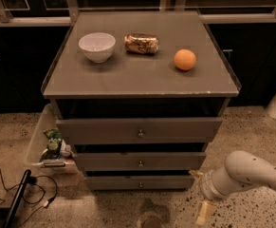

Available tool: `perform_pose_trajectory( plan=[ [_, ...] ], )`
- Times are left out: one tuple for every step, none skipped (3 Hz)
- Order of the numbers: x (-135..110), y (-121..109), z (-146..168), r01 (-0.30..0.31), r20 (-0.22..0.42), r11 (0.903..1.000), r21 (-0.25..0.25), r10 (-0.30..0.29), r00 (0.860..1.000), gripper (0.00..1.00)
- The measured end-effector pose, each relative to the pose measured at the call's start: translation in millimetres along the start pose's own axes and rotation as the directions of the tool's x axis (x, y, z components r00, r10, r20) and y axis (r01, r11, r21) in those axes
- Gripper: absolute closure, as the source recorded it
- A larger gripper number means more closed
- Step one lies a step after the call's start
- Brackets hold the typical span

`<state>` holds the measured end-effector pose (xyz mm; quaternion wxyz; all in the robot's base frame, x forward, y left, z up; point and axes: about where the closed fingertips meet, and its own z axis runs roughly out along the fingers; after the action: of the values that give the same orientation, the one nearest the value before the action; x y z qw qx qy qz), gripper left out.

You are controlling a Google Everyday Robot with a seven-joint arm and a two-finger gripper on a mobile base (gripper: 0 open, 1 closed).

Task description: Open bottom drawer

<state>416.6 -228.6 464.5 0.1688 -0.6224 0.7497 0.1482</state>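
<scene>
The grey cabinet [142, 80] has three drawers. The bottom drawer [114, 183] is the lowest, a slim grey front with a small brass knob [141, 185], and it sits nearly flush under the middle drawer [109, 161]. My gripper [199, 194] is low at the lower right, just right of the bottom drawer's right end and close to the floor. Its two yellowish fingertips [204, 213] stand apart, open and empty. It is not touching the knob.
On the cabinet top are a white bowl [97, 46], a lying can [141, 43] and an orange [185, 59]. A clear bin [35, 144] with snack packets stands left of the cabinet. Cables [14, 189] lie on the speckled floor at the lower left.
</scene>
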Motion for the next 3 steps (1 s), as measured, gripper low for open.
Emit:
perform_pose_trajectory(
  plan=[
    [14.7, -27.7, 44.8, 0.04, 0.003, 0.999, 0.022, -0.04, 0.999, 0.0],
    [29.9, -58.2, 94.7, 0.091, 0.025, 0.9931, 0.074, -0.093, 0.995, 0.0],
    [47.4, -81.1, 134.8, 0.136, 0.044, 0.9838, 0.117, -0.142, 0.989, 0.0]
  ],
)
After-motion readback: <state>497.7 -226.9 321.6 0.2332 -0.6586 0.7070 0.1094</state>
